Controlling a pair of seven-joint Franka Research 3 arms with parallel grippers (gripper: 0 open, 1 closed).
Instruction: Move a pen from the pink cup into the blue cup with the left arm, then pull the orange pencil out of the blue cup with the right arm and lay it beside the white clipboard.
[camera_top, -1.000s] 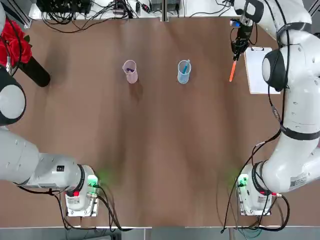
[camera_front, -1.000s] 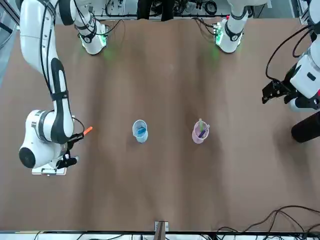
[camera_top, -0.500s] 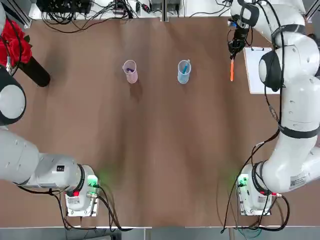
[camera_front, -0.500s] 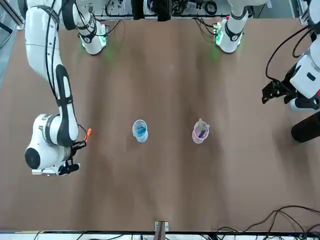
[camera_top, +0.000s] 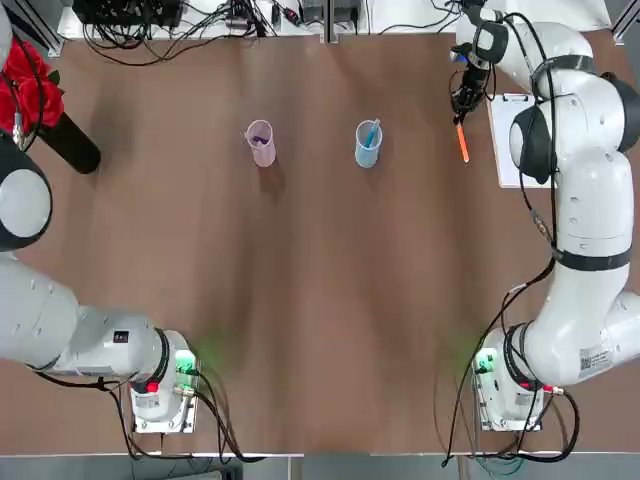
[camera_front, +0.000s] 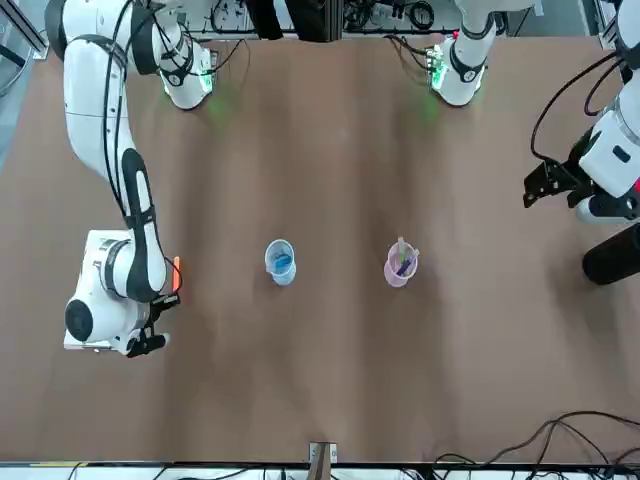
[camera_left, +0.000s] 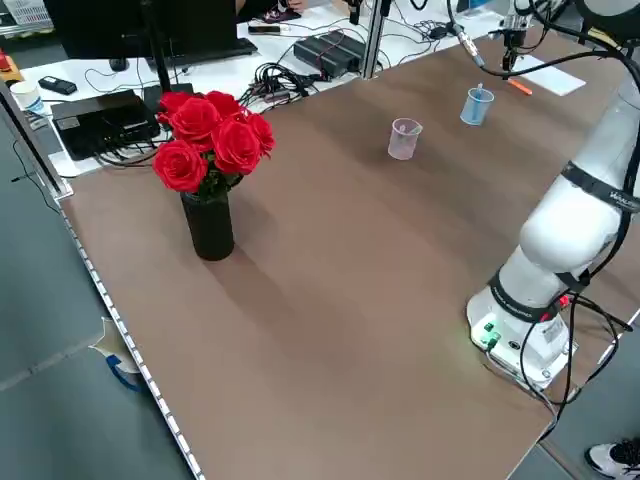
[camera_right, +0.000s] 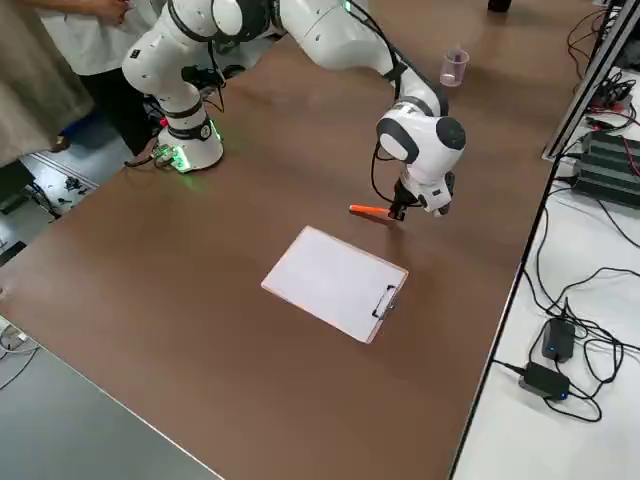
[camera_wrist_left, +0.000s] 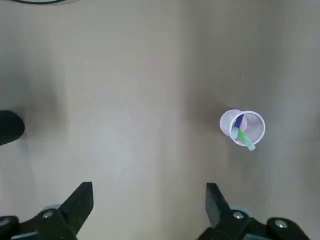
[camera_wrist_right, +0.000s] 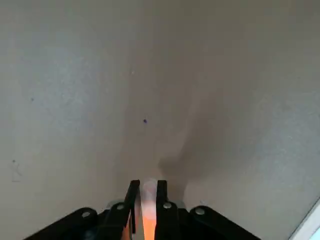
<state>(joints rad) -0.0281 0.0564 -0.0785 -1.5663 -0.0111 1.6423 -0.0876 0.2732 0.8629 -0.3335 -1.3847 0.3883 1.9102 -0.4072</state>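
Beside the white clipboard (camera_right: 335, 282), right end effector (camera_right: 400, 211) grips orange pencil (camera_right: 366, 210).

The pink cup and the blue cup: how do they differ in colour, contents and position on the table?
The pink cup is pale pink; the blue cup is pale blue. The pink cup holds a purple and a green stick, the blue cup a light-blue pen. The blue cup stands nearer the white clipboard than the pink cup. Both are upright, translucent and alike in size.

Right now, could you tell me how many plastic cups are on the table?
2. The pink cup stands toward the table's far side, left of centre in the top view; the blue cup stands apart to its right, between it and the white clipboard. None appears hidden.
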